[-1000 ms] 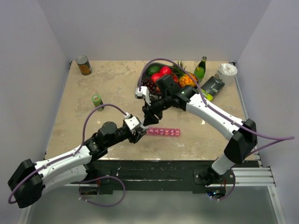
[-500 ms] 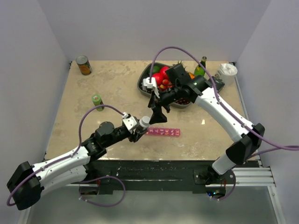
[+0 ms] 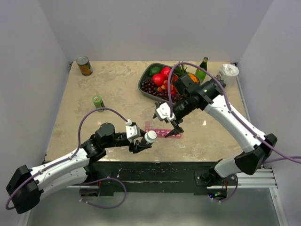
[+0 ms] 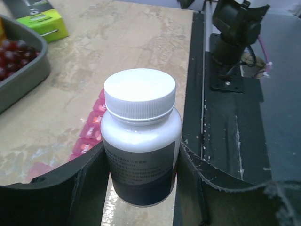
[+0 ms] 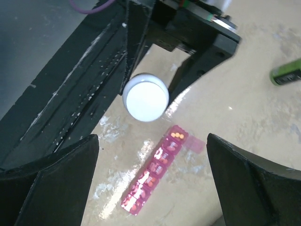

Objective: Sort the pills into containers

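The containers are one pink strip of lidded compartments (image 3: 163,133) lying flat near the table's front edge, also seen in the right wrist view (image 5: 153,178) and the left wrist view (image 4: 91,134). Its end compartment stands open with three orange pills (image 5: 177,135) inside. My right gripper (image 3: 172,125) hangs open high above the strip, nothing between its fingers (image 5: 47,183). My left gripper (image 3: 143,141) is shut on a white bottle (image 4: 141,136) with a white cap (image 5: 146,97) and a dark label, held upright just left of the strip.
A grey fruit tray (image 3: 142,87) sits at the back centre, with a green bottle (image 3: 202,68), a black-and-green box (image 3: 214,88) and a white object (image 3: 229,71) to its right. A tin can (image 3: 84,66) and a small green can (image 3: 98,102) stand on the left.
My right gripper let go near the bottle's cap, opened wide, lifted, then swung right and down over the pink strip. My left gripper carried the bottle slightly nearer and to the right.
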`<action>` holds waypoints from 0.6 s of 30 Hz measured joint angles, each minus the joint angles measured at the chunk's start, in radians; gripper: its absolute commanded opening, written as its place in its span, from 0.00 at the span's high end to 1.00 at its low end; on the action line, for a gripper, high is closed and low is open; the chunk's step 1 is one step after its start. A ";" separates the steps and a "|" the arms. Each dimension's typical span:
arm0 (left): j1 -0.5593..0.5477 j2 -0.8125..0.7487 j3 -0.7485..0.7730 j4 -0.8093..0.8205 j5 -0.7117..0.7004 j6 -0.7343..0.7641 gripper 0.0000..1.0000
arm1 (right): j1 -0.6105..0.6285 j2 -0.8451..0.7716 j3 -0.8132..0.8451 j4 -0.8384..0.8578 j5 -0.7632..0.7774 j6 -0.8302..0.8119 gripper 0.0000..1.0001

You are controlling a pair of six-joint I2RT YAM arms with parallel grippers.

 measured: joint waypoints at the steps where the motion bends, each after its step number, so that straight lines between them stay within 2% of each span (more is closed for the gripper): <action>1: 0.000 0.009 0.000 0.005 0.023 -0.010 1.00 | 0.013 0.010 -0.019 -0.009 -0.002 -0.043 0.01; 5: 0.000 0.039 0.000 0.028 0.084 -0.035 1.00 | 0.058 0.038 -0.048 -0.034 -0.002 -0.128 0.02; 14: 0.000 0.095 0.001 0.060 0.159 -0.067 1.00 | 0.108 0.049 -0.050 -0.042 -0.003 -0.175 0.05; 18: 0.000 0.095 0.001 0.070 0.170 -0.071 1.00 | 0.127 0.058 -0.050 -0.043 -0.002 -0.175 0.15</action>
